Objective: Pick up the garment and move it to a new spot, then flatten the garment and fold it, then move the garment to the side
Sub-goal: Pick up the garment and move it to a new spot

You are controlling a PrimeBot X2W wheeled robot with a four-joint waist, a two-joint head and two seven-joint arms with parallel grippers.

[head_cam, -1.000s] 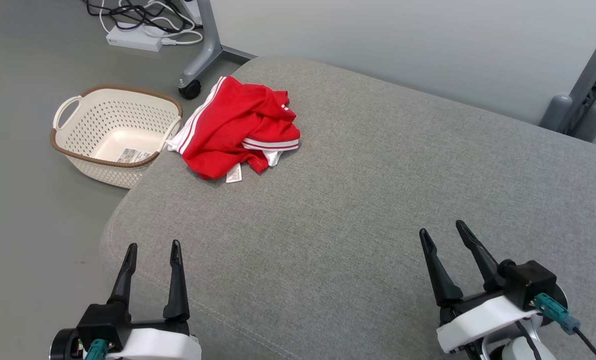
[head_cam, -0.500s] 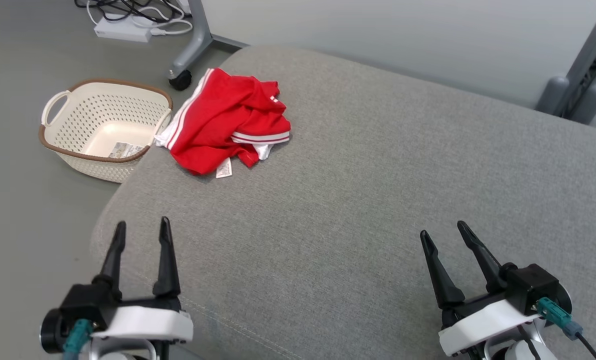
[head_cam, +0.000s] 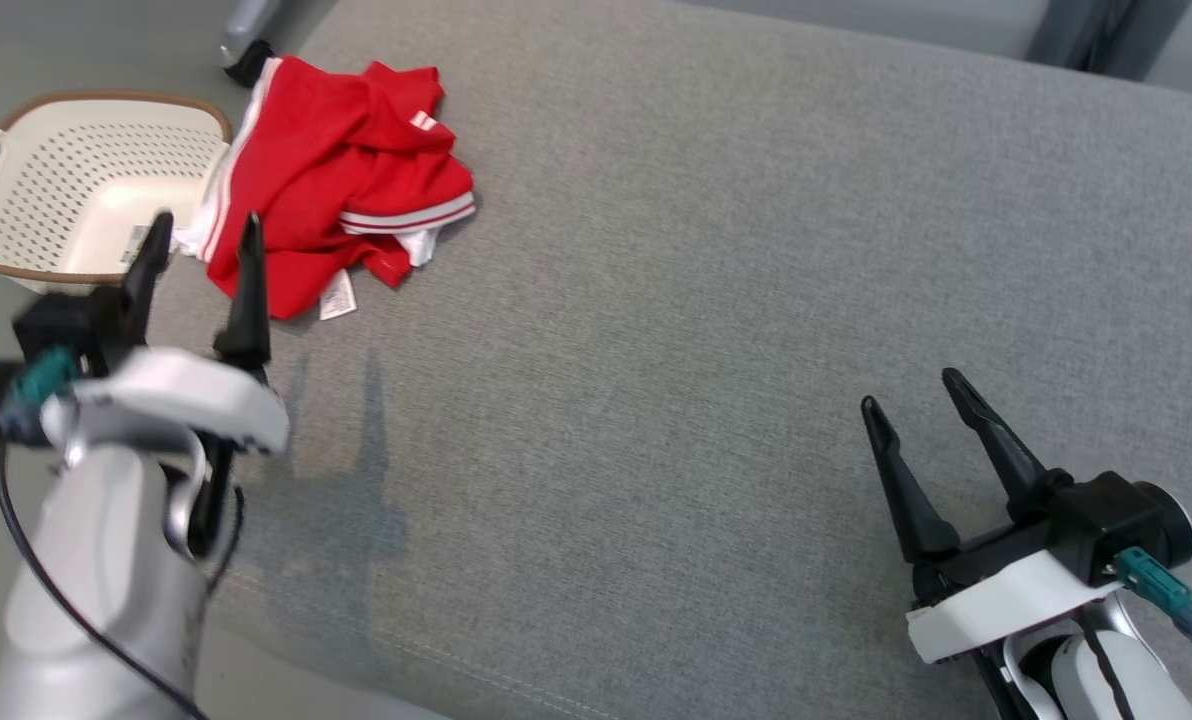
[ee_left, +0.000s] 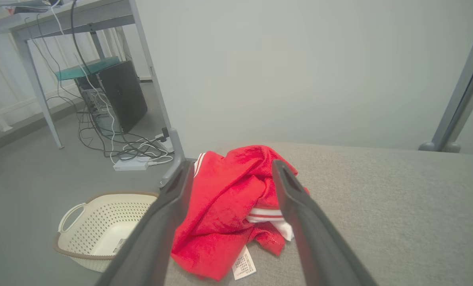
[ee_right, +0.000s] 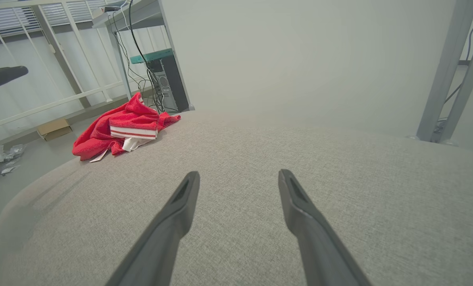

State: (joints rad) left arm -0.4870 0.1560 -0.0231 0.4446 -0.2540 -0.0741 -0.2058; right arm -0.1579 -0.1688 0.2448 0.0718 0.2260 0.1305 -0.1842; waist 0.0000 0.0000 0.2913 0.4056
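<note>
Spotter: Status check, which step are you on?

Me: Pickup, the very first one. My crumpled red garment with white stripes lies in a heap on the broad grey fabric cushion, at the corner just beside the cream perforated plastic basket. Its striped edge looks to overhang toward the basket. Nothing lifted, nothing flattened, nothing folded.

Spotter: And the hands?

Me: Left gripper is spread wide and holding nothing, hovering near the basket on the garment's near side. Through my left wrist camera the red heap sits framed between the two fingers, just beyond the tips. No contact that I can see. Right gripper is spread and empty too, well apart from the basket, low over bare cushion.

Spotter: So what does the next move call for?

Me: I reckon a push forward and down with the left, into the thick bunched folds, then a firm close. I'd bite on the side away from the basket, or the cloth may get nudged over that edge. The small white label looks too flimsy to pinch.
</note>
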